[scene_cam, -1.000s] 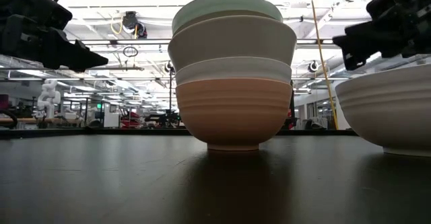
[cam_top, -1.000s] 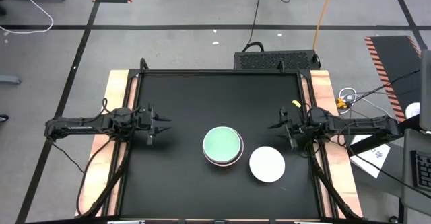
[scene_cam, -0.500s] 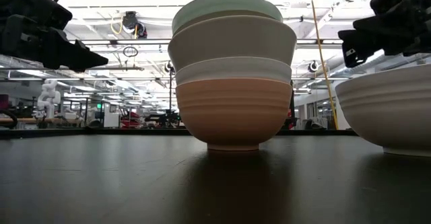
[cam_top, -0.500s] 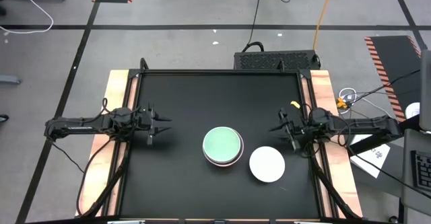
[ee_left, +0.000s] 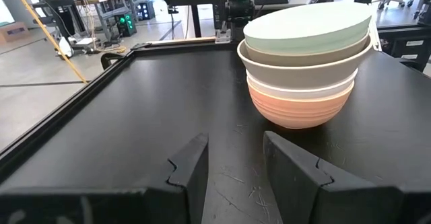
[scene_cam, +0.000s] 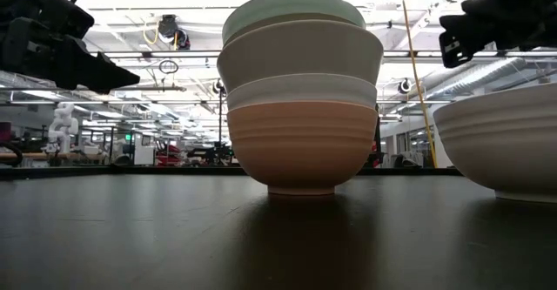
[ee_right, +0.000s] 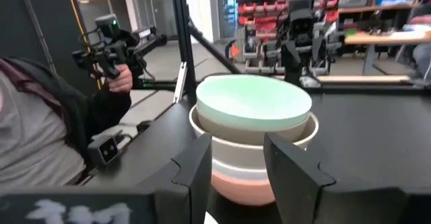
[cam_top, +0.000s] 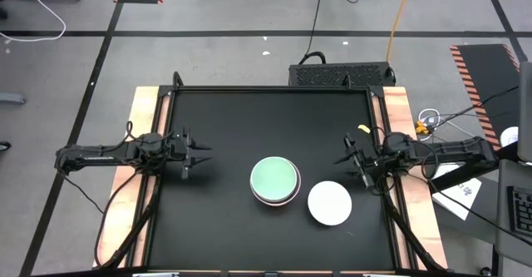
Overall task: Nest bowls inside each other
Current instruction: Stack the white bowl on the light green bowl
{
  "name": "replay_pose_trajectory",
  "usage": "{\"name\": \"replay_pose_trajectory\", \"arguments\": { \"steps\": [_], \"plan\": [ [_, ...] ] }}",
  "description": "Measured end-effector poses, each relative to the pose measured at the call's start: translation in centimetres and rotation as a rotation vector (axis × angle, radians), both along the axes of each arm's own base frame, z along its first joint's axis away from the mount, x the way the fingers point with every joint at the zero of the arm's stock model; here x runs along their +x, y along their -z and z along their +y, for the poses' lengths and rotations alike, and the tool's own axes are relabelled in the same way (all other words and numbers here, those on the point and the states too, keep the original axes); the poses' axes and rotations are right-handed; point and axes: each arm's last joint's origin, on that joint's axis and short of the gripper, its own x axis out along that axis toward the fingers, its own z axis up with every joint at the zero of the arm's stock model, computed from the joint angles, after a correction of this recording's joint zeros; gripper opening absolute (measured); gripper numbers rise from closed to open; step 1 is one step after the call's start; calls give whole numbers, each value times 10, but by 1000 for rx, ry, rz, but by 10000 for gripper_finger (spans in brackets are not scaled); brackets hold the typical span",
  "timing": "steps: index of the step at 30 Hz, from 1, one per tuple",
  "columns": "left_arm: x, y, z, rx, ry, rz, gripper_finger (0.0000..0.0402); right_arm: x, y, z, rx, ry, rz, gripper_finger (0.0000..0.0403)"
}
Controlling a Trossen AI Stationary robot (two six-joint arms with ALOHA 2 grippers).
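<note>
A stack of nested bowls [cam_top: 275, 180] stands on its salmon-orange bottom bowl near the table's middle: mint green on top, beige-grey below it, then white, then salmon-orange [scene_cam: 302, 146]. The stack also shows in the left wrist view [ee_left: 304, 62] and the right wrist view [ee_right: 252, 133]. A single white bowl [cam_top: 330, 202] sits alone on the table to the right of the stack and nearer the front edge [scene_cam: 509, 142]. My left gripper [cam_top: 202, 156] is open, left of the stack. My right gripper [cam_top: 342, 162] is open, right of the stack and above table level.
The black table top [cam_top: 224, 119] is framed by a raised rim with wooden side boards. A person [ee_right: 47, 126] holding a controller is beside the table in the right wrist view. Bare table lies behind and left of the stack.
My right gripper has risen and drawn back a little toward the table's right edge, still open. The bowls and my left arm have stayed where they were.
</note>
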Motion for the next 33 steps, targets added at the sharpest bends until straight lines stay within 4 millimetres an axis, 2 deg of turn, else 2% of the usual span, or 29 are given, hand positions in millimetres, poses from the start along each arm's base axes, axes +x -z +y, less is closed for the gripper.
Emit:
{"name": "replay_pose_trajectory", "arguments": {
  "steps": [5,16,21,25,33],
  "plan": [
    [0,0,0,0,0,0,145,4,-6,4,25,-28,43,125],
    [0,0,0,-1,0,0,145,18,-21,12,149,30,348,125],
    [0,0,0,-5,-1,0,145,24,-19,16,241,51,493,125],
    [0,0,0,-7,-1,0,145,27,-20,17,296,65,539,125],
    [0,0,0,-11,-2,0,145,21,-15,16,440,149,724,125]
  ]
}}
